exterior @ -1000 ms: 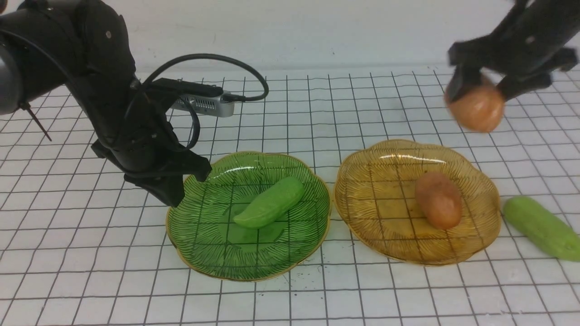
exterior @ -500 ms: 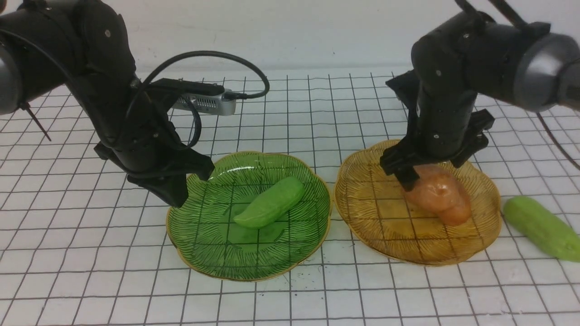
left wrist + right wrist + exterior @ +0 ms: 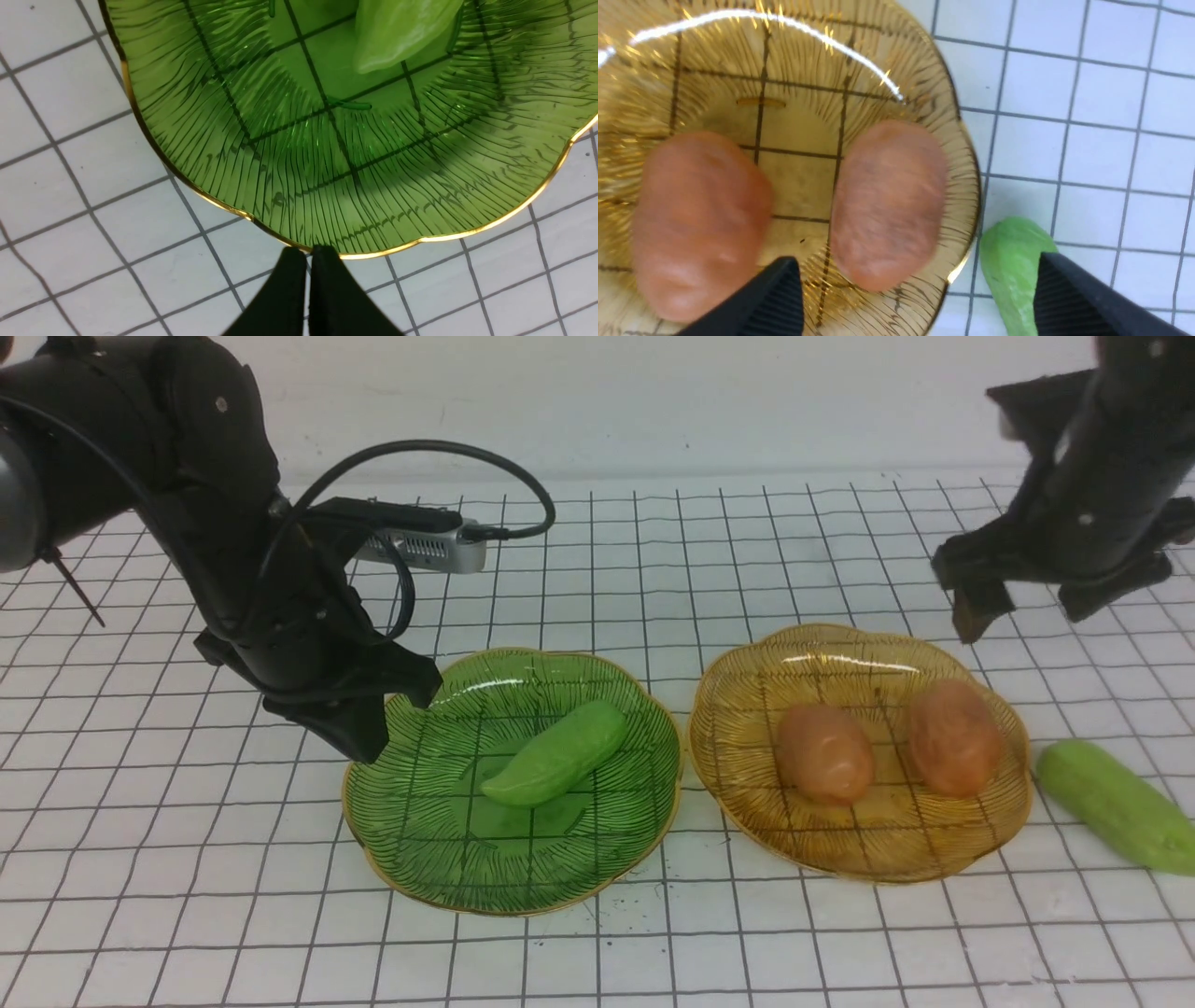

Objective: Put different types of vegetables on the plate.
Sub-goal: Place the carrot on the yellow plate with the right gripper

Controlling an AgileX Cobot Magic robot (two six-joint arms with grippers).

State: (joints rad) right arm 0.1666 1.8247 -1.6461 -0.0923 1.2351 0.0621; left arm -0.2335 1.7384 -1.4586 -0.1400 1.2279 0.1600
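The fingers (image 3: 777, 298) of the right gripper (image 3: 1025, 611) stood wide apart and empty, up over the right side of the amber plate (image 3: 840, 849), which held one potato (image 3: 826, 753) and a second potato (image 3: 954, 737) side by side (a small gap between). One cucumber (image 3: 557, 753) lay in the green plate (image 3: 420, 859). The other cucumber (image 3: 1116, 805) lay on the table (image 3: 187, 896) just beside the amber rim. The left gripper (image 3: 359, 742), pressed shut, hung above the green rim, well clear of it.

My left arm (image 3: 215, 523) reaches down from the upper left of the front view, the left gripper (image 3: 359, 737) pointing downward, jaws pressed together on nothing. My right gripper (image 3: 1027, 607) hangs at the upper right, jaws spread wide and empty.
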